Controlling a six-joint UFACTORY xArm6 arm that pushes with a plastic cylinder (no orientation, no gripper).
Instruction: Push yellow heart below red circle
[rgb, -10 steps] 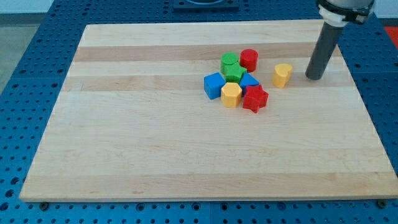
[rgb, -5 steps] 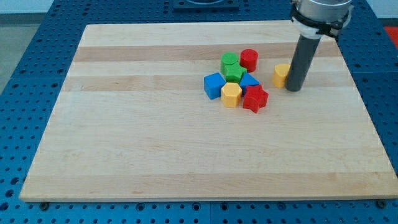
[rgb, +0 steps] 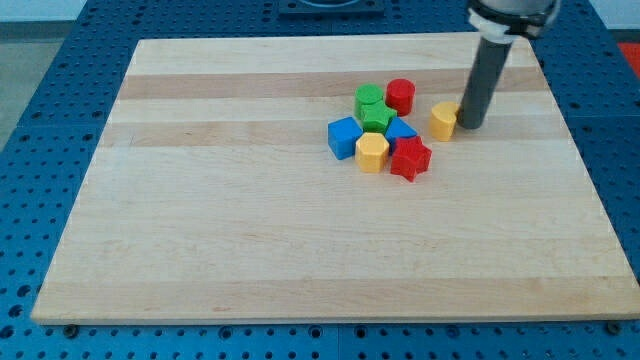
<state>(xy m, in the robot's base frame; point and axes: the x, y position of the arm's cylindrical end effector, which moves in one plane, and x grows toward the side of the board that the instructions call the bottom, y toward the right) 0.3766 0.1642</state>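
Note:
The yellow heart (rgb: 443, 119) lies on the wooden board (rgb: 250, 220), right of the block cluster. The red circle (rgb: 400, 96) stands at the cluster's upper right, up and left of the heart. My tip (rgb: 467, 125) touches the heart's right side. The dark rod rises from it toward the view's top right.
The cluster holds a green block (rgb: 368, 98), a green star-like block (rgb: 377, 117), a blue block (rgb: 344, 137), another blue block (rgb: 402, 130), a yellow hexagon (rgb: 372, 152) and a red star-like block (rgb: 409, 158). The board's right edge is near the rod.
My tip moved left from the board's right side to the yellow heart's right side. The heart shifted slightly left toward the cluster.

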